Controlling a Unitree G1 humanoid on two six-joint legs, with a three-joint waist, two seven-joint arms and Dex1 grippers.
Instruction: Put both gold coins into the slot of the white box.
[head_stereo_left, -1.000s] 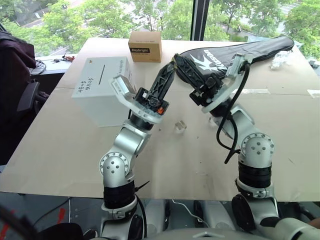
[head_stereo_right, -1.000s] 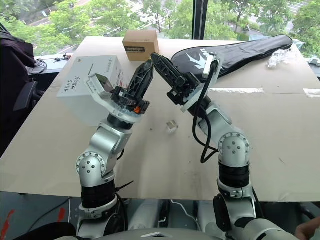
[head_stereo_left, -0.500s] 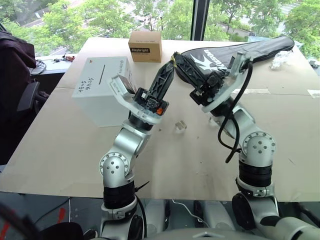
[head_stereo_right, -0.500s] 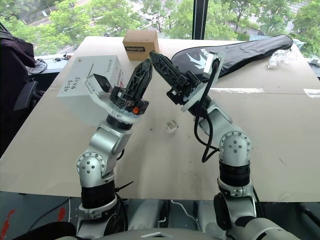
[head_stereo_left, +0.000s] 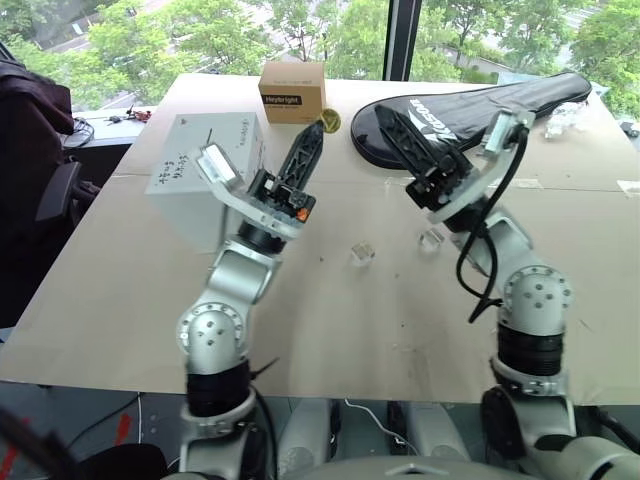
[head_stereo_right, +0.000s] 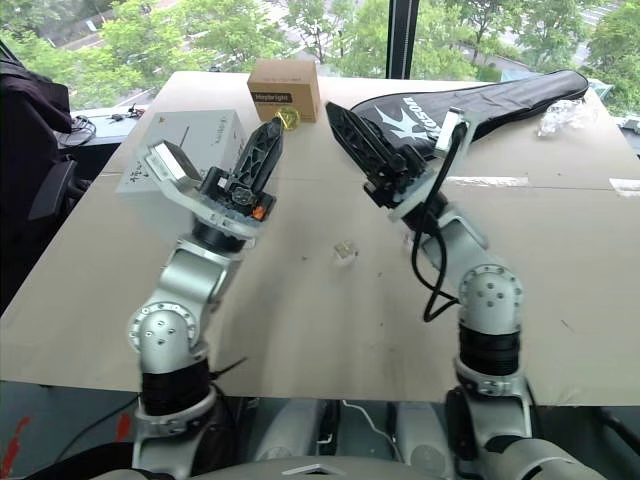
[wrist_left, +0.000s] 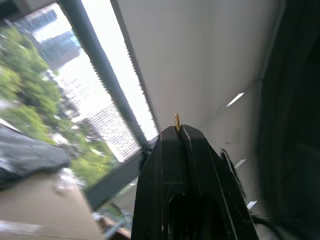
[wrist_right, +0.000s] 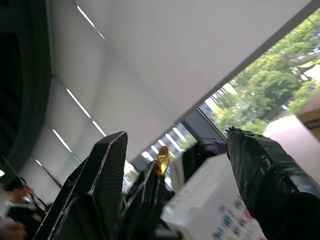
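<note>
Left gripper (head_stereo_left: 318, 128) pinching gold coin (head_stereo_left: 329, 122), right gripper (wrist_right: 172, 155) spread

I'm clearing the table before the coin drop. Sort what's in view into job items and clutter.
For the job:
- gold coin, pinched in the left fingers
- white box

Lying about:
- small glassy piece on the table
- brown cardboard box
- black bag

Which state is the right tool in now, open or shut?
Open. In the right wrist view its two black fingers stand wide apart with nothing between them; the gold coin sits pinched at the tip of the left tool.
</note>
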